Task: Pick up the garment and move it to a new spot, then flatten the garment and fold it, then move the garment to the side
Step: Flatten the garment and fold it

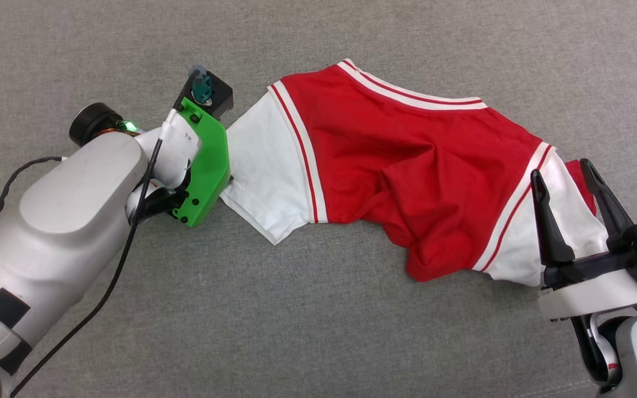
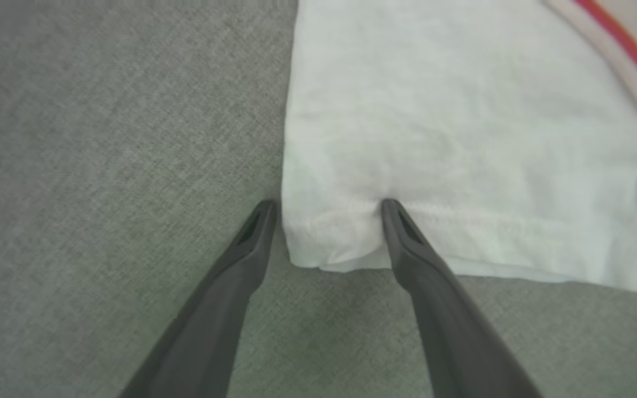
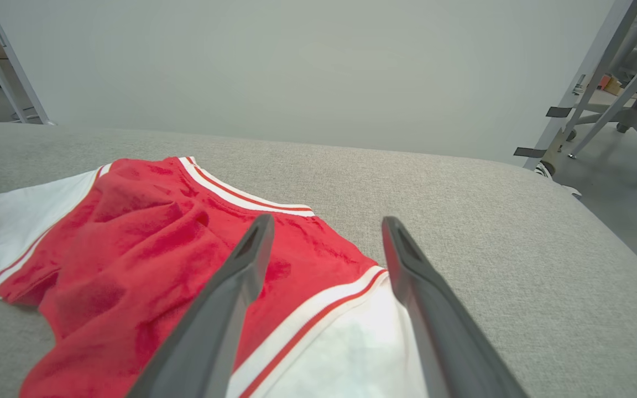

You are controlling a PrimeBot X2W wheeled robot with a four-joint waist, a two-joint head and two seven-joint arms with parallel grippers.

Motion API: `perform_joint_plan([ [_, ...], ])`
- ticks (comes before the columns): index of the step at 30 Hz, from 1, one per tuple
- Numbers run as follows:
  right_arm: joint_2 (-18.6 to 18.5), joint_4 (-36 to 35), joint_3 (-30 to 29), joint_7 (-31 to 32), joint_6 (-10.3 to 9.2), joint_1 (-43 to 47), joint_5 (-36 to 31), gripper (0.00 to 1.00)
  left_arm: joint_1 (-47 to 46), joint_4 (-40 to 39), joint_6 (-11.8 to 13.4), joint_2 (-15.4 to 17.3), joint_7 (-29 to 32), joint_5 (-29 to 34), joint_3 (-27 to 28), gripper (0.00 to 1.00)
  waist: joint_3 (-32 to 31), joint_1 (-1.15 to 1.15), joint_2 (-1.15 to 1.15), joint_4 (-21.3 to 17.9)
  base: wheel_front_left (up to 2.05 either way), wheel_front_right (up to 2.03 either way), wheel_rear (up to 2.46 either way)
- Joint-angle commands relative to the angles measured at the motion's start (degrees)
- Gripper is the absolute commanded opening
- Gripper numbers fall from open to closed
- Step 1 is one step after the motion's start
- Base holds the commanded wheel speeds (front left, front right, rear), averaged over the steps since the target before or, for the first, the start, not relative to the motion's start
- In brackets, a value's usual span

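Note:
The garment lies crumpled across the grey surface, a red body with a white sleeve at each end. My left gripper points down at the left sleeve's corner. It is open and straddles that corner, one fingertip on the grey cloth, the other pressed on the hem. In the head view its fingers are hidden under the green wrist bracket. My right gripper stands open above the right sleeve, holding nothing.
A grey fabric-covered table carries everything. A black cable trails along the left arm. Past the table's far right edge stand metal frame legs and a wheeled chair base, with a pale wall behind.

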Motion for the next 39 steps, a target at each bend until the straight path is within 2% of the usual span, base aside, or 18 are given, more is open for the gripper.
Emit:
perform_joint_plan([
  [1,0.2,0.2,-0.1,-0.4,-0.04,-0.9,-0.4,1.0,2.4,1.3,-0.1,-0.1,-0.6,-0.9,-2.8,0.86,-0.2,0.0,0.0,0.3,0.0,0.0,0.0],
  [2,0.2,0.3,-0.1,-0.5,-0.04,-0.9,-0.4,1.0,2.3,1.1,-0.1,0.0,-2.2,-1.1,-3.7,0.0,-0.5,0.0,0.0,0.6,0.0,0.0,0.0],
  [7,0.1,0.7,-0.9,-0.7,-0.04,-0.3,-0.6,1.0,1.3,0.0,-0.2,1.1,-10.2,-0.7,-5.8,0.0,-2.4,0.0,0.0,2.6,0.0,0.0,0.0],
  [12,0.4,0.9,-1.9,-0.9,-0.04,1.3,-1.0,1.0,2.0,-1.6,-0.2,4.6,-16.6,-2.8,-5.1,0.0,-4.8,0.0,0.0,4.7,0.0,0.0,0.0],
  [20,0.6,1.0,-2.6,-0.8,-0.04,3.2,-0.9,1.0,5.9,-2.5,1.0,12.6,-17.8,-6.1,-3.4,0.0,-6.5,0.0,0.0,5.9,0.0,0.0,0.0],
  [25,0.4,1.3,-2.8,-0.5,-0.04,3.5,-0.8,1.0,9.2,-2.1,3.0,14.3,-17.9,-7.8,-3.4,0.0,-6.4,0.0,0.0,5.8,0.0,0.0,0.0],
  [26,0.4,1.4,-2.8,-0.5,-0.04,3.6,-0.8,1.0,10.0,-1.7,3.5,13.9,-18.4,-8.2,-3.3,0.09,-6.4,0.0,0.0,5.8,0.0,0.0,0.0],
  [27,0.4,1.4,-2.7,-0.4,-0.04,3.6,-0.7,1.0,10.6,-1.3,3.9,13.4,-19.4,-8.3,-3.1,0.89,-6.6,0.0,0.0,5.8,0.0,0.0,0.0],
  [28,0.4,1.4,-2.7,-0.4,-0.04,3.6,-0.7,1.0,10.9,-1.0,4.5,12.9,-21.1,-7.9,-2.9,1.0,-6.7,0.0,0.0,5.8,0.0,0.0,0.0],
  [31,-0.1,1.0,-3.0,-0.3,-0.04,3.3,-0.6,1.0,11.9,-0.2,6.2,11.3,-27.1,-6.4,-2.2,1.0,-7.8,0.0,0.0,6.1,0.0,0.0,0.0],
  [36,-2.5,-0.4,-3.7,0.7,-0.04,1.8,-0.5,1.0,13.9,-0.8,11.4,8.9,-40.2,-3.6,0.5,1.0,-10.2,0.0,0.0,7.5,0.0,0.0,0.0],
  [39,-5.0,-1.7,-3.8,2.2,-0.04,-0.4,-0.4,1.0,16.1,-2.4,15.5,8.2,-48.0,-2.5,2.4,1.0,-11.5,0.0,0.0,8.6,0.0,0.0,0.0],
])
